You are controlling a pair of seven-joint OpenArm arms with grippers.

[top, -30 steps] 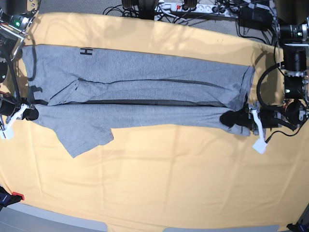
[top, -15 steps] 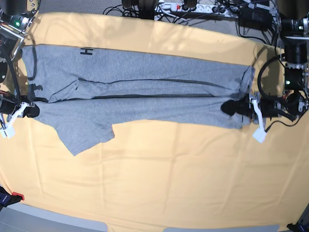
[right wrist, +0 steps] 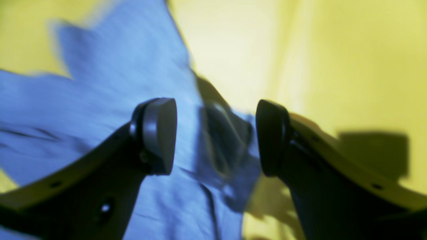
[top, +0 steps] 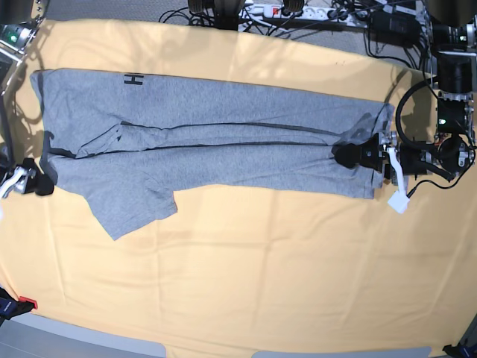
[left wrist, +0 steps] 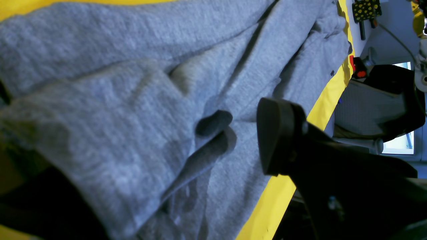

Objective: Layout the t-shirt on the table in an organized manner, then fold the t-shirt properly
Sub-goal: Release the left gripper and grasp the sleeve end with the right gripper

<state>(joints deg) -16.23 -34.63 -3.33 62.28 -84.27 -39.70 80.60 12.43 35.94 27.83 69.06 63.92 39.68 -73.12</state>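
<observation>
Broadly spread across nearly the whole base view: table (top: 246,276) in pale orange cloth, far wider than its load. Lying flat on it, running from upper left to centre right: shirt (top: 209,142), heather grey, folded lengthwise along a dark crease, one sleeve poking down at lower left, a scrap of black lettering near the top edge. Soft, light and limp by the look of it; likely to sag, bunch and drag its lower layer if lifted by a single ply. Best taken at a hem or corner with both layers pinched together, edges squared first. At centre right, over the shirt's end: left gripper (top: 356,156), jaws spread wide in the wrist view, one black pad (left wrist: 278,133) clear of the cloth, a doubled grey flap lying loose beside it, nothing held. At far left edge, beside the other end: right gripper (top: 31,182), jaws also standing wide apart with pads (right wrist: 160,133) either side of a blurred fold, gripping nothing
</observation>
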